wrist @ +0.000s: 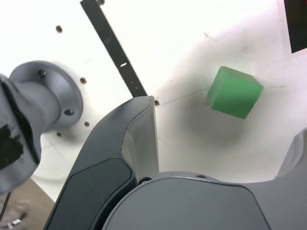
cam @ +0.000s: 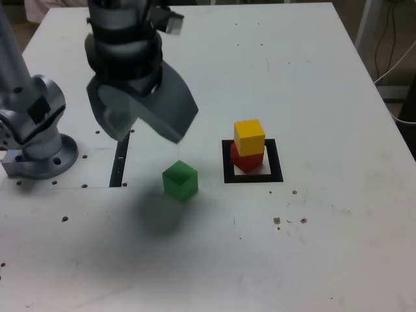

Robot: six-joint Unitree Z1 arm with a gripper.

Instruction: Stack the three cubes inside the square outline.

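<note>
Green cube [cam: 180,180] sits alone on the table [cam: 312,78], nearest the exterior camera. At its ten o'clock hovers the gripper [cam: 144,123], jaws spread, empty. Three o'clock: yellow cube [cam: 249,137] atop red cube [cam: 244,160] inside the square outline [cam: 229,175].

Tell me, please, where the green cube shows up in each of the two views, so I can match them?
Exterior view: the green cube sits on the white table, low of centre, outside the square outline, to its left in this view.
Wrist view: the green cube lies beyond the open hand, apart from both fingers.
Shared landmark: the narrow black strip.
</note>
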